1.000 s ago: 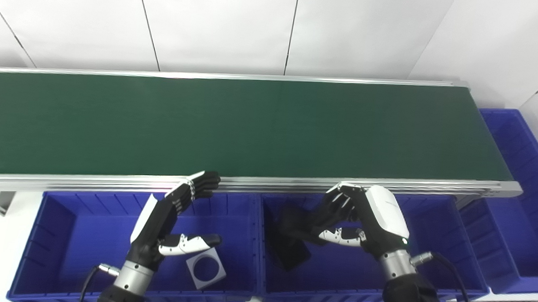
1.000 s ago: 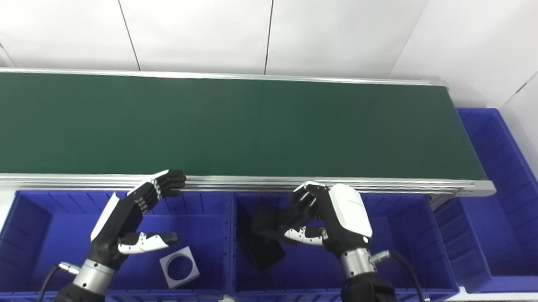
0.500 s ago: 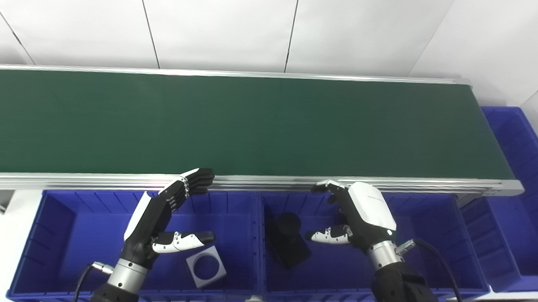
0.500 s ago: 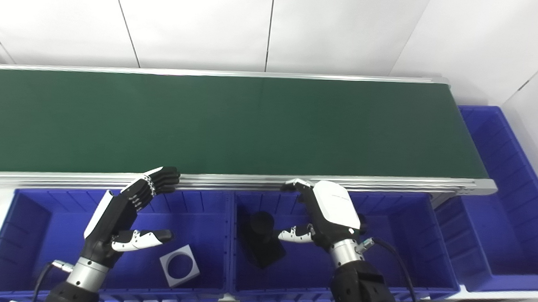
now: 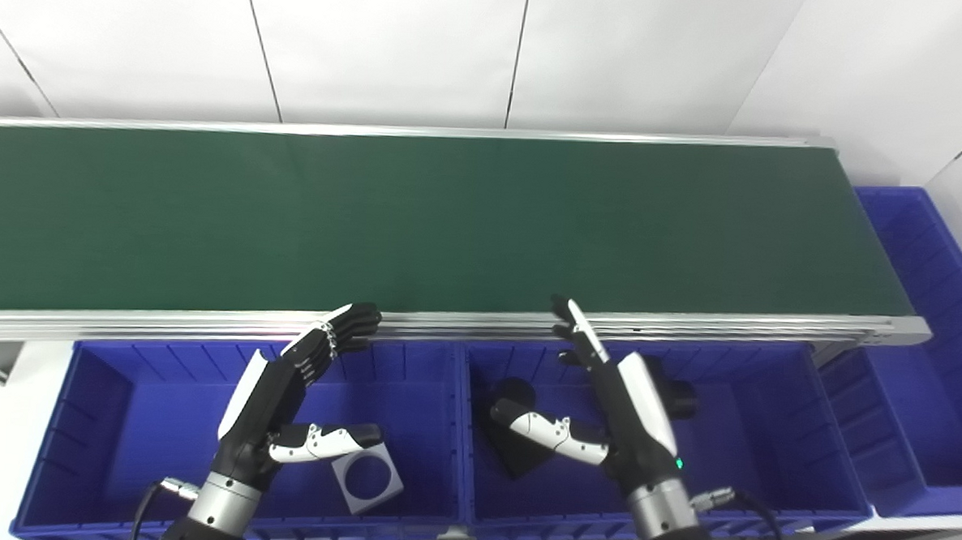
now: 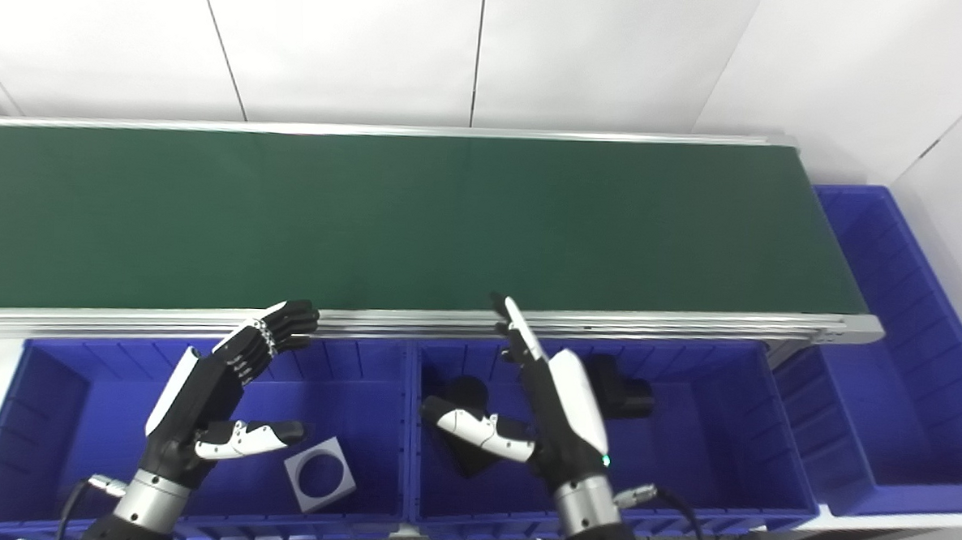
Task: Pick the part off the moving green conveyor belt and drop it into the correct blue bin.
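Black part (image 5: pixel 514 442) now lies in bin (image 5: pixel 764 477); right hand (image 5: pixel 621 414) opened.

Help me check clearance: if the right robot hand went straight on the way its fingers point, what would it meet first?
Probably the conveyor's near rail: the right robot hand points up toward it, fingertips about level. Depth is unclear.

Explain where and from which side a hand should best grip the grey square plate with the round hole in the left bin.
Probably from above: the plate lies flat on the bin floor, so pinch one edge, thumb through the hole.
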{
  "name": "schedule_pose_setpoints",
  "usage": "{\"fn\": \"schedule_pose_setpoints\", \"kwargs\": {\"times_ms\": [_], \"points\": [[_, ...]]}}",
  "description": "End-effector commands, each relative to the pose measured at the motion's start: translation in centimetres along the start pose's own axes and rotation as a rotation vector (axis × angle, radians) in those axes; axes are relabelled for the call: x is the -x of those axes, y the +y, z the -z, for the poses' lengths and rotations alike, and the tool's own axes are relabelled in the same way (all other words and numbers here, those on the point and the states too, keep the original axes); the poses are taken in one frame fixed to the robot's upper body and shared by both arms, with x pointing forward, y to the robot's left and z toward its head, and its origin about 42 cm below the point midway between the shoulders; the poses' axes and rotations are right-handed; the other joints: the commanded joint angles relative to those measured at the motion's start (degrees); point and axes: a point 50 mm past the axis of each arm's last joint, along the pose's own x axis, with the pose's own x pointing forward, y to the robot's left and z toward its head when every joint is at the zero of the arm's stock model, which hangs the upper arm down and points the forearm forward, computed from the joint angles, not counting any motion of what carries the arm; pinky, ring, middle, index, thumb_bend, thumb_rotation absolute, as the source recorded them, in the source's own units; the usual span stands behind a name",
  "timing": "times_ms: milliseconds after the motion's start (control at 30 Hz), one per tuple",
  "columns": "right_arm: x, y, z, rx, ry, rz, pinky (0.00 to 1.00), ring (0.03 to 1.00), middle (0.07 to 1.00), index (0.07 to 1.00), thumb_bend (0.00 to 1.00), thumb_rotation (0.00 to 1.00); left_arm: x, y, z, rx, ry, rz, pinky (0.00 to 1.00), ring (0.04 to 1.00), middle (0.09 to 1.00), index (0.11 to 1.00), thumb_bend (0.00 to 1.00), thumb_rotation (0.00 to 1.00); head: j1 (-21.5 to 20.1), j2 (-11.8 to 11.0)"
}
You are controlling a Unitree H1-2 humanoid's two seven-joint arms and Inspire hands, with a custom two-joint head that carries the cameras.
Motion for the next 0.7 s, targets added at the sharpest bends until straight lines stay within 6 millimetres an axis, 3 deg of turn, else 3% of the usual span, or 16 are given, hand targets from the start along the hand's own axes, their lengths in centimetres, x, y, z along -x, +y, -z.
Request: {"fn": "schedule_pose_setpoints", "kwargs": {"times_ms": [0, 167, 400, 667], "points": [[-0.2, 0.3, -0.5, -0.034, -0.087, 0.001, 0.81, 0.887, 0.936, 0.974, 0.75, 0.68, -0.4, 0.1, -1.1, -0.017, -0.059, 0.012, 0.80, 0.845, 0.854, 0.854, 0.81, 0.44, 1.1, 0.0], [-0.2, 0.8, 0.8, -0.079, -0.072, -0.042, 0.89, 0.925, 0.952, 0.996, 0.78, 0.66, -0.3, -0.1, -0.9, 0.002, -0.044, 0.020, 0.84, 0.881, 0.893, 0.885, 0.82, 0.46, 4.2, -0.1], [0.1, 0.8, 2.2, -0.123, -0.029, -0.064, 0.88, 0.913, 0.944, 0.992, 0.75, 0.59, -0.1, -0.8, -0.5, 0.008, -0.037, 0.003, 0.85, 0.898, 0.908, 0.894, 0.81, 0.49, 8.6, -1.1], [0.8, 0.9, 2.8, -0.201, -0.020, -0.017, 0.87, 0.883, 0.914, 0.963, 0.73, 0.52, 0.6, -1.5, -0.2, -0.005, -0.015, -0.023, 0.86, 0.907, 0.909, 0.897, 0.83, 0.52, 11.6, -4.2]]}}
